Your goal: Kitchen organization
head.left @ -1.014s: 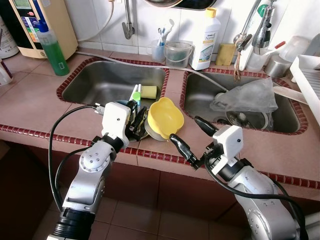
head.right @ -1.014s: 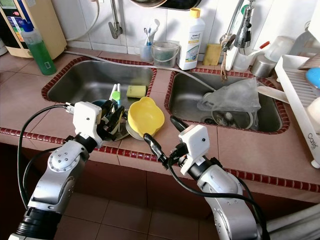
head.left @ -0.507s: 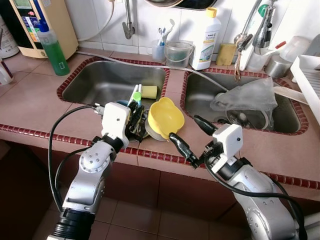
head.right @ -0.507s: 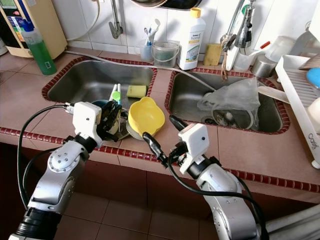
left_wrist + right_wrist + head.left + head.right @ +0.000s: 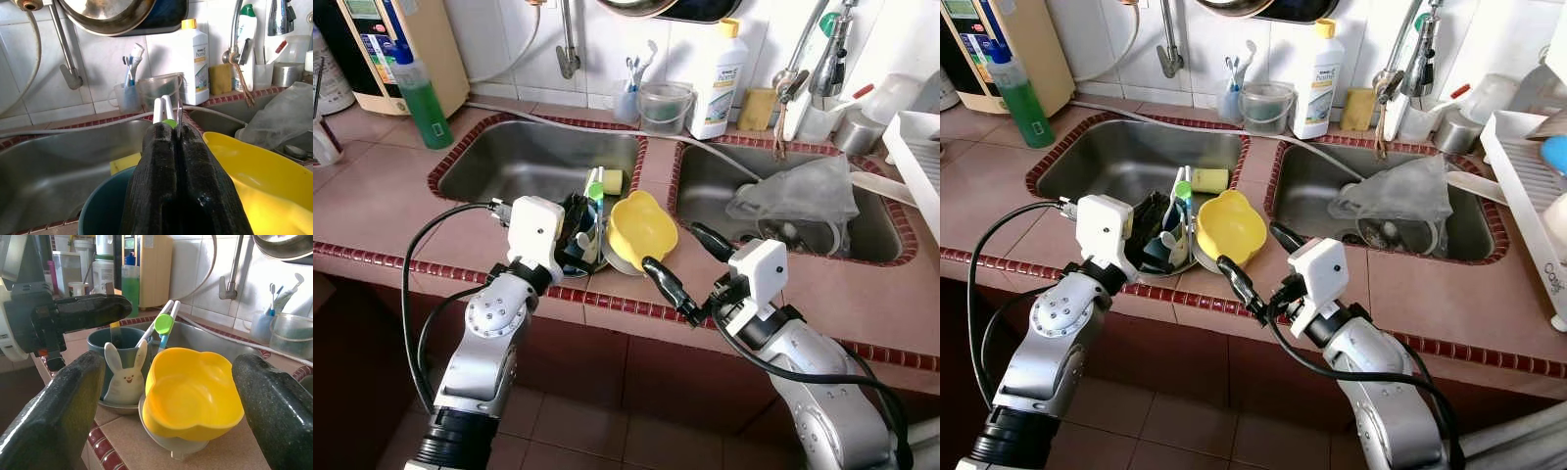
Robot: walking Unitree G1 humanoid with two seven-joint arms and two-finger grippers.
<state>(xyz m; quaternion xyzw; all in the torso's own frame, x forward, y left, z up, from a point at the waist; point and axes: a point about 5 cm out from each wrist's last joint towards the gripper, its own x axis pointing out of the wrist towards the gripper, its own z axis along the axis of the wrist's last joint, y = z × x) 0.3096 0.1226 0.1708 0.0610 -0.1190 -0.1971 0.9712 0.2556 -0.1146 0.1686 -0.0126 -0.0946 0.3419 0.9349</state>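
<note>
Left hand (image 5: 576,227) pinched shut on a thin metal utensil (image 5: 179,116) over the blue cup (image 5: 120,363) w/ a rabbit on it, which sits on the tabletop (image 5: 372,201) at its front edge, beside the left sink. Yellow bowl (image 5: 640,228) touches the cup's side, betw. the two sinks. Right hand (image 5: 684,264) wide open, fingers apart, just beside the bowl at the front edge, not touching it.

— What is hidden at the counter's front edge?
— The left gripper (image 5: 576,220) covers most of the blue cup (image 5: 117,345); what its closed fingers hold is unclear.
— And the dish rack (image 5: 1528,166)?
— Cut off at the counter's right end.
</note>
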